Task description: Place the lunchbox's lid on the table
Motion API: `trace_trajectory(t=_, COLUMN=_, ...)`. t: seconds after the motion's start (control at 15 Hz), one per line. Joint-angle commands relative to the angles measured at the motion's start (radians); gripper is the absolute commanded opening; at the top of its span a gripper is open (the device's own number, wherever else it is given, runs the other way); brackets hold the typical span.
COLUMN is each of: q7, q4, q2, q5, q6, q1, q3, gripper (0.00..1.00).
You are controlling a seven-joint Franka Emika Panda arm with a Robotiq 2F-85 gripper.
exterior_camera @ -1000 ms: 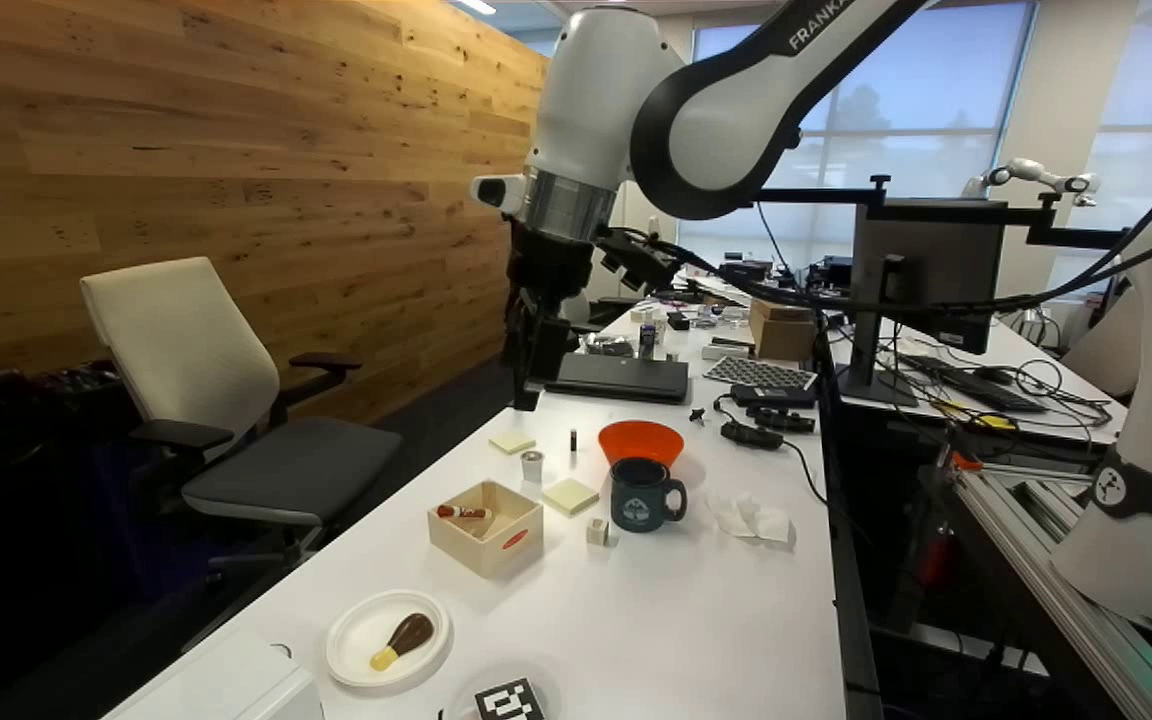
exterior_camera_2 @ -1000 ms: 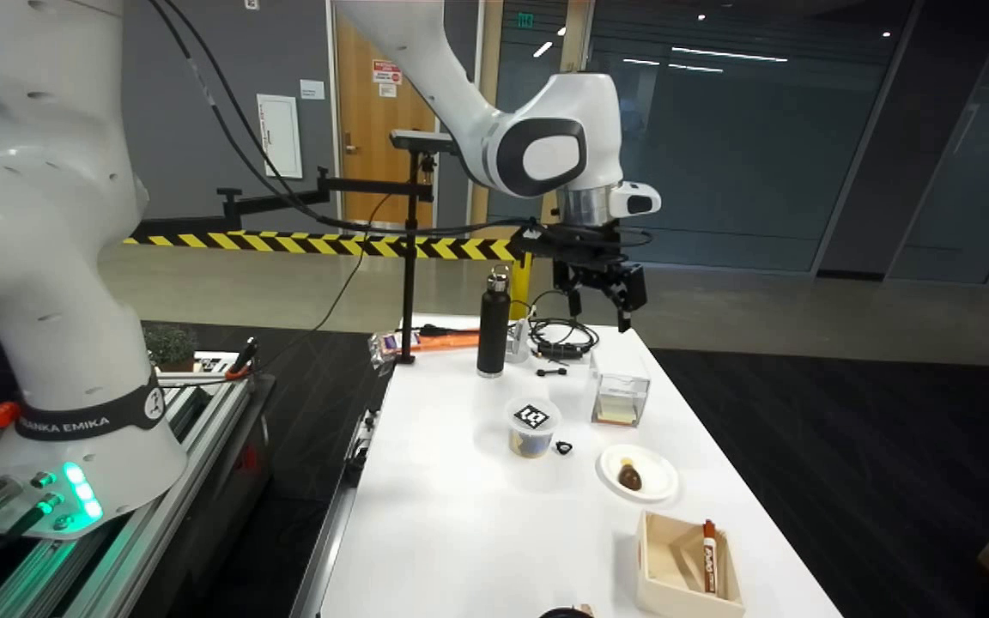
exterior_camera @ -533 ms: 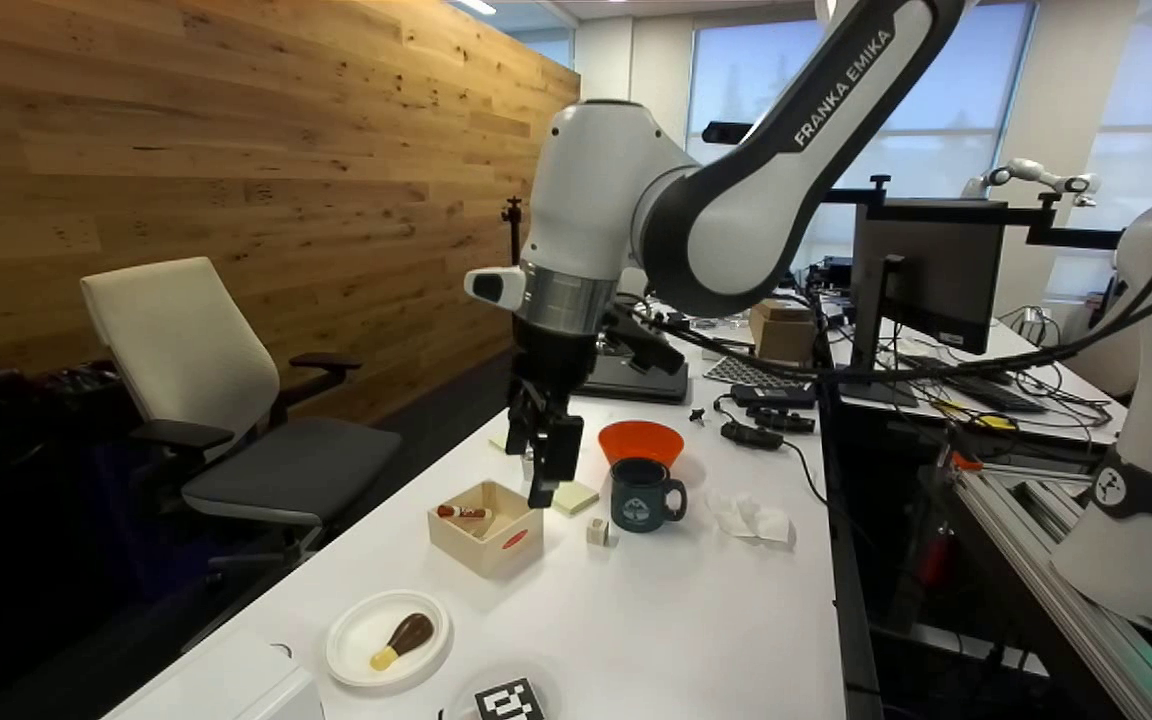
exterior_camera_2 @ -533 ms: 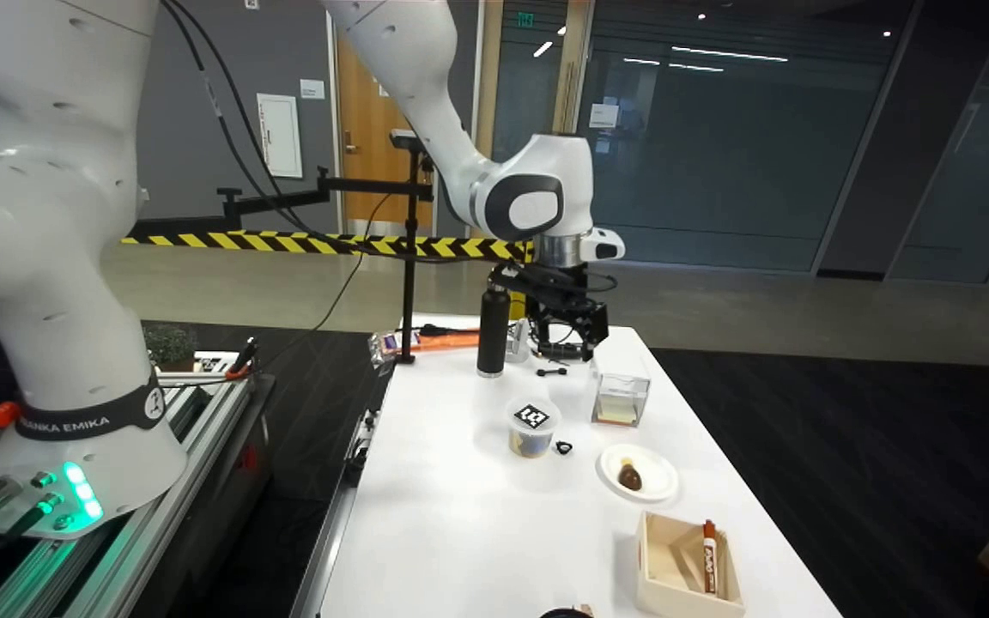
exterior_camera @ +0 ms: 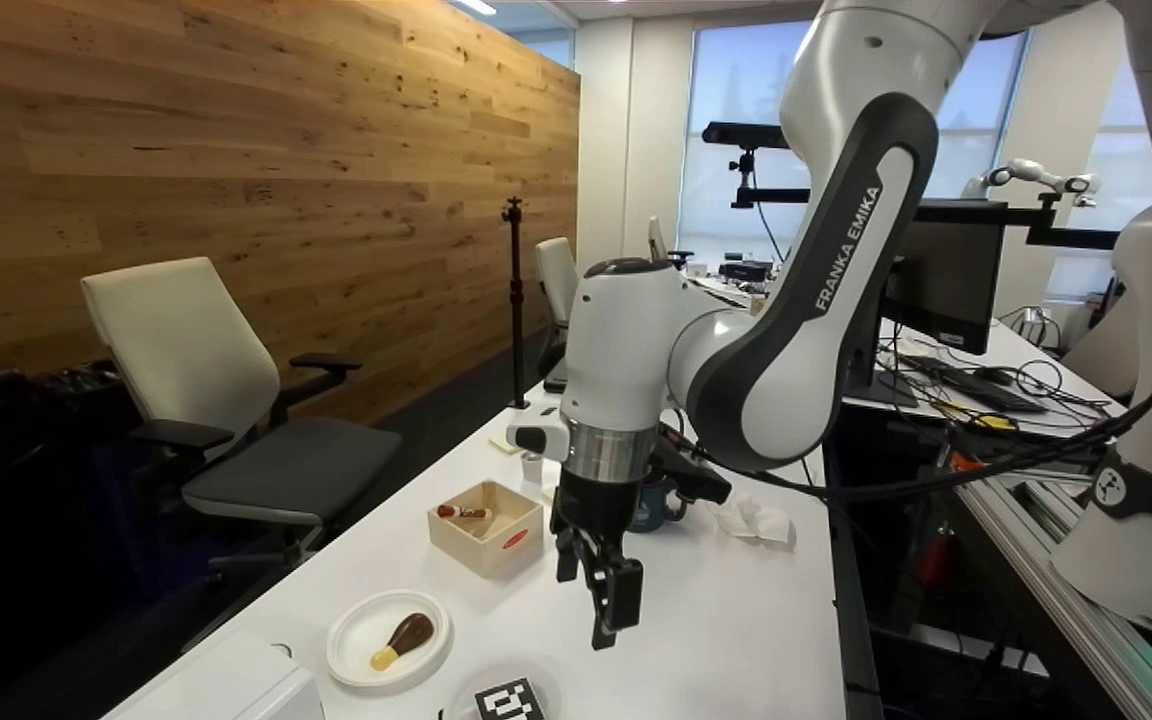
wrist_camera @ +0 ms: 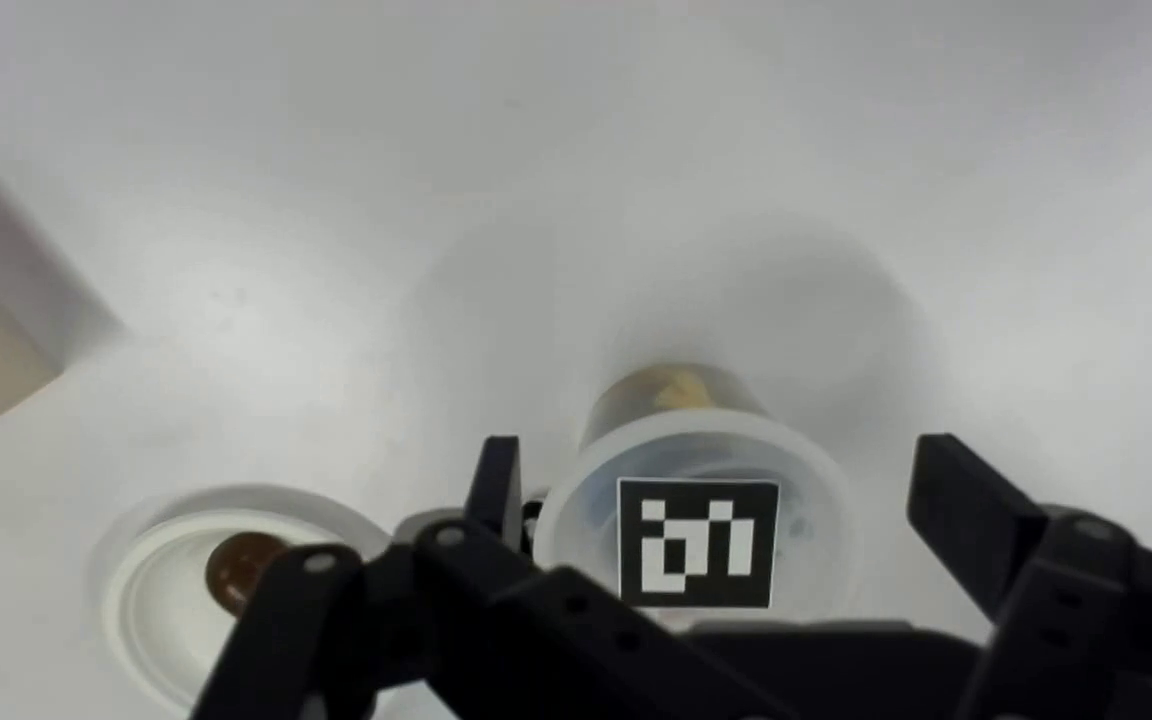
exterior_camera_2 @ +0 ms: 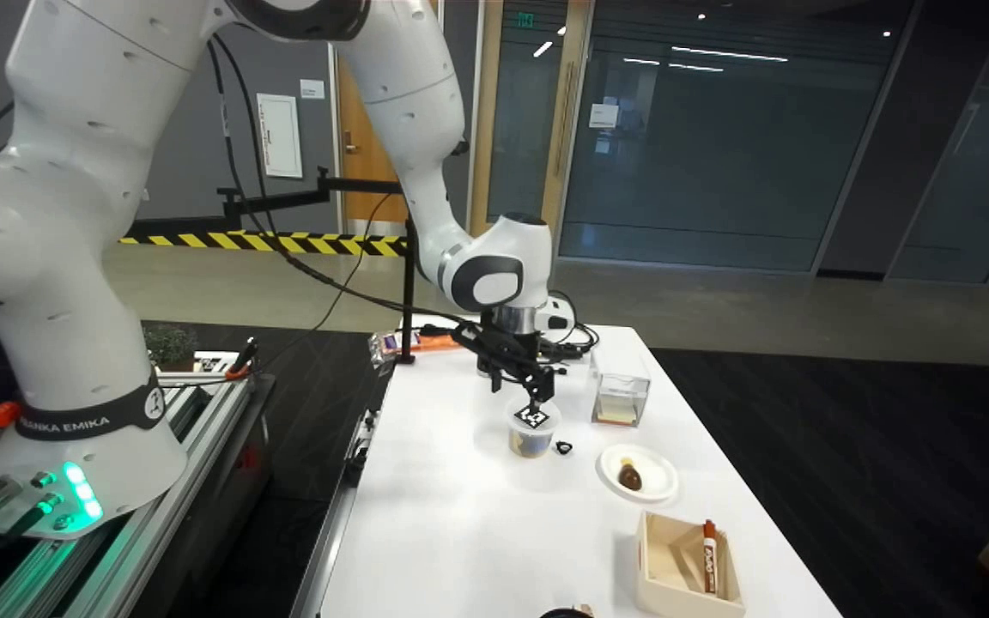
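Observation:
The lid is a round translucent cover with a black-and-white square marker; it sits on the tub. It shows in both exterior views, the lid (exterior_camera: 510, 699) and the lid (exterior_camera_2: 532, 418), and in the wrist view, the lid (wrist_camera: 698, 545). The lunchbox appears to be the clear round tub under it (exterior_camera_2: 530, 444), with yellowish contents (wrist_camera: 678, 388). My gripper is open and empty in the wrist view (wrist_camera: 721, 480), its fingers on either side of the lid, not touching it. In both exterior views the gripper (exterior_camera: 586, 608) (exterior_camera_2: 515, 395) hangs above the white table (exterior_camera: 716, 640).
A white plate (exterior_camera_2: 666, 482) with a brown-and-yellow item stands near the tub. A small black ring (exterior_camera_2: 564, 448) lies beside the tub. A clear box (exterior_camera_2: 621, 396) stands beyond. A tan box (exterior_camera: 511, 545) with a marker, a dark mug (exterior_camera: 648, 512) and crumpled tissue (exterior_camera: 754, 520) are also on the table.
My gripper has come down a long way and moved along the table toward the tub. It stays open. The tub, lid and other objects have not moved.

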Motion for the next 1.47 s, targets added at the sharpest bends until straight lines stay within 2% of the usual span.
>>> trace_trajectory(t=0.0, q7=0.028, q4=0.019, q2=0.072, q5=-0.025, q6=0.079, q1=0.008, q3=0.008, gripper=1.00)
trace_trajectory(t=0.6, q7=0.018, q4=0.033, q2=0.128, q5=-0.048, q6=0.204, q1=0.044, q3=0.019, gripper=1.00)
trace_trajectory(t=1.4, q7=0.089, q4=0.034, q2=0.182, q5=-0.046, q6=0.291, q1=0.125, q3=-0.082, gripper=1.00)
